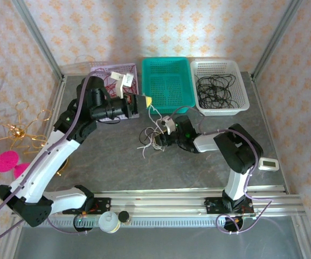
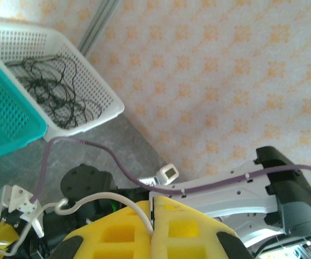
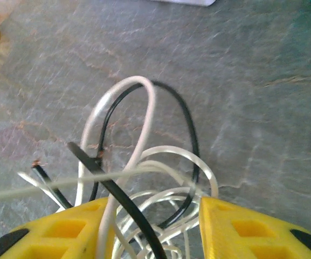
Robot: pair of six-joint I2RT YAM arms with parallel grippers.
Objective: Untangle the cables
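The left pincer [image 2: 152, 213] is raised off the grey, stone-patterned bench [image 1: 112, 167] and clenched tight, its yellow padded fingers [image 2: 193, 229] pressed together on a single thin cream-white cable strand [image 2: 109, 198] that curves out from the seam between them. In the top view this strand [image 1: 154, 112] slants down from the left pincer [image 1: 144, 101] to the small clump of thin white and black cables [image 1: 151, 139], which lies on the bench near its middle, in front of the teal perforated plastic basket [image 1: 166, 60]. The right pincer [image 1: 162, 139] sits low at the clump's right side. In its wrist view the right pincer [image 3: 155, 216] is partly closed, the yellow fingers [image 3: 241, 229] standing a little apart with loops of the clump [image 3: 144, 178] between them. A white perforated plastic basket [image 1: 242, 102] at the far right holds loose black wires [image 1: 214, 89].
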